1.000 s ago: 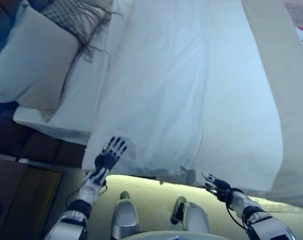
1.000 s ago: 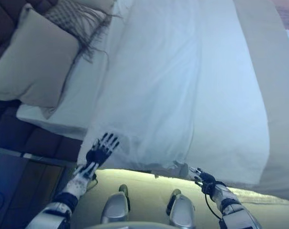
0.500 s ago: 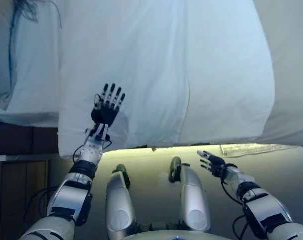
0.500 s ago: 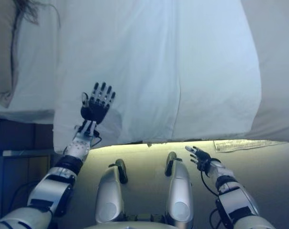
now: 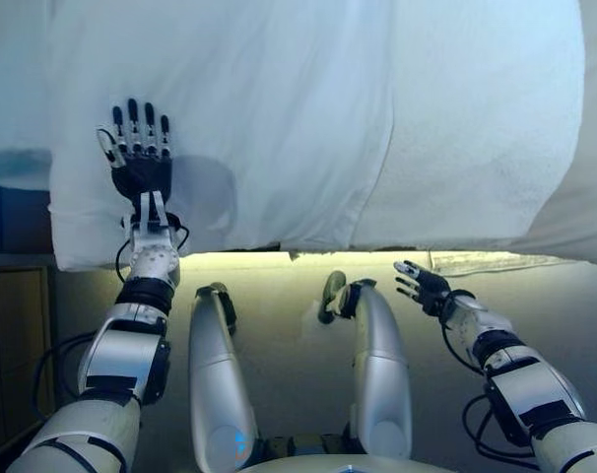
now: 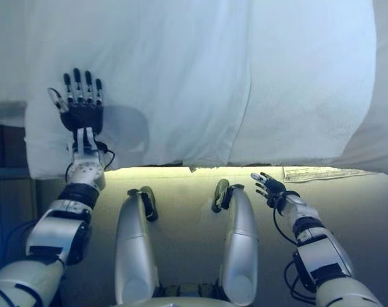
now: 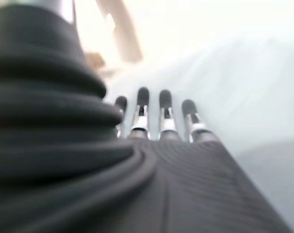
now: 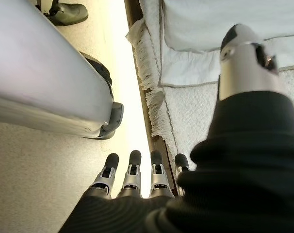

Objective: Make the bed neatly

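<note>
A white duvet (image 5: 308, 118) covers the bed and hangs over its near edge. My left hand (image 5: 139, 158) lies flat on the duvet near its left corner, fingers straight; its wrist view (image 7: 161, 116) shows the straight fingers over white cloth. My right hand (image 5: 419, 286) is open and empty, held low below the duvet's hanging edge, apart from it. The right wrist view shows its straight fingers (image 8: 132, 174) over the floor beside a fringed white cloth (image 8: 154, 107).
A beige blanket (image 5: 594, 197) hangs at the right side of the bed. A fringed cloth edge (image 5: 476, 261) shows under the duvet at the right. A dark wooden nightstand (image 5: 13, 335) stands at the left. Pale floor (image 5: 289, 315) lies below the bed edge.
The camera has tilted down and the pillow has left the view. My left hand has moved down onto the duvet and lies flat. The right hand has stayed low.
</note>
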You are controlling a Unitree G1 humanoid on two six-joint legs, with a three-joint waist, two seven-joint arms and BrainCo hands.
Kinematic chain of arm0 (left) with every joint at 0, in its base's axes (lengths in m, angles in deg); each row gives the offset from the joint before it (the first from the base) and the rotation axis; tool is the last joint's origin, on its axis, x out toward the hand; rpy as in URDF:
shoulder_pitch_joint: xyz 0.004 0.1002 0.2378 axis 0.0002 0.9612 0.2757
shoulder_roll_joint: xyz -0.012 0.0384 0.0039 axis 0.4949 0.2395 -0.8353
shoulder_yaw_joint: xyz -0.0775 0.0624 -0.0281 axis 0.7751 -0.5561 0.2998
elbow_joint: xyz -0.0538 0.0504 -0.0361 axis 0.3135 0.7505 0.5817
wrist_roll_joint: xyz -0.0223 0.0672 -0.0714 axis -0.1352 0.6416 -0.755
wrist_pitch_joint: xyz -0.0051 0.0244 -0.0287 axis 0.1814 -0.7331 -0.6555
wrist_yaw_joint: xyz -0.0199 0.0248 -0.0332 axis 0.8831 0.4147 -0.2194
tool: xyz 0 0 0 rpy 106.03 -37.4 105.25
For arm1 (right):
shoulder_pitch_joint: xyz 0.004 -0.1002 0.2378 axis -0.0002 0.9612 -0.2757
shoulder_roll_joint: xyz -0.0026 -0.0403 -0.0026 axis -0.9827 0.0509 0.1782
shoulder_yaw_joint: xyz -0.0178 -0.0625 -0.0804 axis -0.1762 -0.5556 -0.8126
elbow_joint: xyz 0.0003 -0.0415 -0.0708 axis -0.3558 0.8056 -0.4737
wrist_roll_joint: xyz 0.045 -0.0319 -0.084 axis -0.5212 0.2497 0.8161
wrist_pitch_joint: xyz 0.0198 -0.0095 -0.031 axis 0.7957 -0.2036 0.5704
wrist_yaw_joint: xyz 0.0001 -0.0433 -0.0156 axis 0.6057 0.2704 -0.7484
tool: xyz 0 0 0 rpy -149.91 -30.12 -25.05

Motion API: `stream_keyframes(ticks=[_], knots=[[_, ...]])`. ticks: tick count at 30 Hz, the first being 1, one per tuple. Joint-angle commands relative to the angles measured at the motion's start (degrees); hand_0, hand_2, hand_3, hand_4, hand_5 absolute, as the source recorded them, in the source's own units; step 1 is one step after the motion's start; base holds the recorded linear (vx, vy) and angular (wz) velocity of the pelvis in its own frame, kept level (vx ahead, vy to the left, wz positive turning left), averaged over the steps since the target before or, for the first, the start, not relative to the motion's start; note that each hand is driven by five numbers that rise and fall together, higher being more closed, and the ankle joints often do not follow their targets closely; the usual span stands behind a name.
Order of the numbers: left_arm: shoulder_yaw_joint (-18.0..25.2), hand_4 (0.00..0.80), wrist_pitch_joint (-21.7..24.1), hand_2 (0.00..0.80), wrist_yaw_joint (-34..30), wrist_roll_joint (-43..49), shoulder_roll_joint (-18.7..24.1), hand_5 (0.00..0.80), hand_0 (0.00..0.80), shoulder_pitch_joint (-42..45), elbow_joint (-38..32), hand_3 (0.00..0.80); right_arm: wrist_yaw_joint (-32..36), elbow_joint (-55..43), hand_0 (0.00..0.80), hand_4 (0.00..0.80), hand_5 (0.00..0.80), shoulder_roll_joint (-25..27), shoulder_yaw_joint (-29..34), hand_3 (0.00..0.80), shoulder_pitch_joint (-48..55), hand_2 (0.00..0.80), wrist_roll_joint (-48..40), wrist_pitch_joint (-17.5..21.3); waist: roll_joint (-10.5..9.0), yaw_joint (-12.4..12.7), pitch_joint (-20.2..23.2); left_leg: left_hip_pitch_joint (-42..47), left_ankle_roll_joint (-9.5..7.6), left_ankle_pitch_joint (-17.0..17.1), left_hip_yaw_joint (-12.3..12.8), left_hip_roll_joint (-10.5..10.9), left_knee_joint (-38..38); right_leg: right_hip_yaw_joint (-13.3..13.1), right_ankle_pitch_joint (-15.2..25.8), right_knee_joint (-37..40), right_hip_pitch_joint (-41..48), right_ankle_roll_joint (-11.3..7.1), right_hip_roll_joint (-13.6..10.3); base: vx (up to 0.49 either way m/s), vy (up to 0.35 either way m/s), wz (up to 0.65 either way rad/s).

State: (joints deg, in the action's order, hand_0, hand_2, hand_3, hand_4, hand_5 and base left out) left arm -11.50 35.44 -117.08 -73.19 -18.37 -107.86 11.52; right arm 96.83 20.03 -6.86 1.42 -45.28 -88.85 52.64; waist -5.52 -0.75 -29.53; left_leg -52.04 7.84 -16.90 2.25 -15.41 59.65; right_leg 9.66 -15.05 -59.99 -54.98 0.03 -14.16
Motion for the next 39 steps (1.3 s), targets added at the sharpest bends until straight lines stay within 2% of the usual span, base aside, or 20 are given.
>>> stream_keyframes(ticks=[1,6,10,14,19,29,33,39], knots=[[0.4,0.0,1.2,0.0,2.29,-1.7,2.7,0.0,0.0,-1.81,2.86,0.0,0.54,-0.56,0.0,0.0,0.0,1.96,-0.03,0.0,2.68,0.0,-2.2,1.64,-1.03,0.13,2.7,-1.78,-2.37,0.27,0.8,1.76,-2.73,0.45,-1.76,-1.97,1.55,-4.04,-1.94,0.0,0.0,0.0],[1.59,0.0,-2.41,0.0,5.41,-2.13,5.76,0.0,0.0,-2.67,7.26,0.0,0.23,-1.87,0.0,0.0,0.0,3.13,1.16,0.0,3.52,0.0,-2.92,2.07,-1.88,0.07,2.75,-5.54,-2.79,-0.15,-0.03,1.55,-0.54,0.84,-1.86,-3.82,-1.79,-3.99,-1.73,-0.004,0.002,-0.02],[2.24,0.0,-5.89,0.0,5.88,-6.62,6.85,0.0,0.0,-3.01,9.78,0.0,0.32,-1.57,0.0,0.0,0.0,4.14,2.54,0.0,3.39,0.0,-3.0,2.66,-2.06,0.11,2.61,-8.06,-3.04,-0.4,-0.52,1.72,0.89,0.88,-1.79,-4.71,-3.89,-4.08,-1.78,0.0,0.0,0.0],[3.75,0.0,-6.09,0.0,7.25,-10.69,6.61,0.0,0.0,-2.07,9.1,0.0,0.27,-3.08,0.0,0.0,0.0,4.08,3.12,0.0,3.18,0.0,-3.42,3.0,-2.51,0.69,2.46,-9.43,-3.11,-0.6,-1.02,1.96,1.59,1.43,-1.76,-5.13,-4.86,-4.22,-1.84,0.0,0.0,0.0],[6.93,0.0,-6.97,0.0,9.14,-10.82,6.09,0.0,0.0,-0.64,8.6,0.0,-0.23,-5.82,0.0,0.0,0.0,4.09,2.88,0.0,3.3,0.0,-3.27,3.93,-3.16,1.21,2.41,-10.51,-3.03,-0.41,-1.49,2.04,1.75,2.02,-1.42,-5.16,-5.41,-4.34,-1.93,-0.01,-0.022,0.02],[10.63,0.0,-6.07,0.0,14.35,-10.82,6.22,0.0,0.0,0.85,8.27,0.0,-0.69,-7.63,0.0,0.0,0.0,4.02,3.57,0.0,3.3,0.0,-4.37,4.32,-3.29,1.54,2.26,-12.29,-2.84,-0.24,-1.84,2.08,2.79,2.32,-0.92,-5.63,-6.85,-4.54,-2.03,-0.017,-0.011,0.01],[13.0,0.0,-3.77,0.0,19.78,-10.82,5.69,0.0,0.0,0.43,8.98,0.0,-0.33,-7.28,0.0,0.0,0.0,3.3,3.98,0.0,3.67,0.0,-4.42,5.2,-3.65,1.58,2.54,-12.71,-2.74,-0.23,-2.12,1.99,3.19,2.64,-0.68,-5.56,-6.99,-4.66,-2.05,-0.004,-0.027,0.01],[14.04,0.0,-2.2,0.0,28.99,-10.82,7.46,0.0,0.0,-0.24,10.94,0.0,0.07,-7.32,0.0,0.0,0.0,4.09,4.13,0.0,3.29,0.0,-4.65,5.16,-3.87,1.52,2.79,-13.33,-2.52,0.11,-2.34,1.95,3.06,2.66,-0.42,-5.43,-7.62,-4.55,-1.89,0.0,0.0,0.0]])
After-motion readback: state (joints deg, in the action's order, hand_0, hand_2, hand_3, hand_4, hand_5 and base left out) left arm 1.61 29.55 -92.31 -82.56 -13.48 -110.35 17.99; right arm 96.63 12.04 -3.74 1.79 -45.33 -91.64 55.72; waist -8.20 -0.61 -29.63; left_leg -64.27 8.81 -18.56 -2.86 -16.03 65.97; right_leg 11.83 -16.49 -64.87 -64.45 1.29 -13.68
